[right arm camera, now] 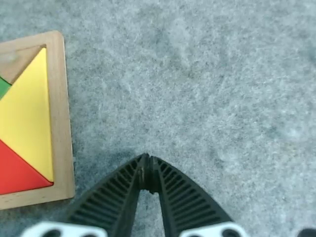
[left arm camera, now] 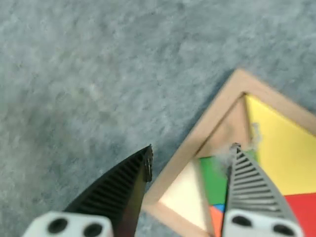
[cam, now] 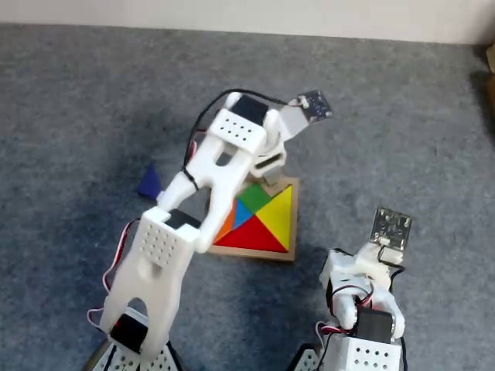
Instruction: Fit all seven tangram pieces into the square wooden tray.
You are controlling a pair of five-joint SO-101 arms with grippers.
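Observation:
The square wooden tray (cam: 293,226) lies mid-table holding yellow (cam: 279,212), red (cam: 252,236), green (cam: 252,197), blue and orange pieces. A dark blue triangle (cam: 149,182) lies on the carpet to the tray's left. My left gripper (left arm camera: 191,152) hangs open over the tray's far corner (left arm camera: 240,78), one finger outside the rim, the other above the green piece (left arm camera: 214,177). A pale piece (left arm camera: 185,195) and a bare wooden slot (left arm camera: 230,130) lie beneath it. My right gripper (right arm camera: 147,164) is shut with nothing in it, on the carpet beside the tray's rim (right arm camera: 62,113).
Grey carpet covers the table all around. The left arm (cam: 220,166) stretches over the tray's left half and hides part of it. The right arm (cam: 362,287) stays at the near right. A brown object (cam: 490,58) shows at the far right edge.

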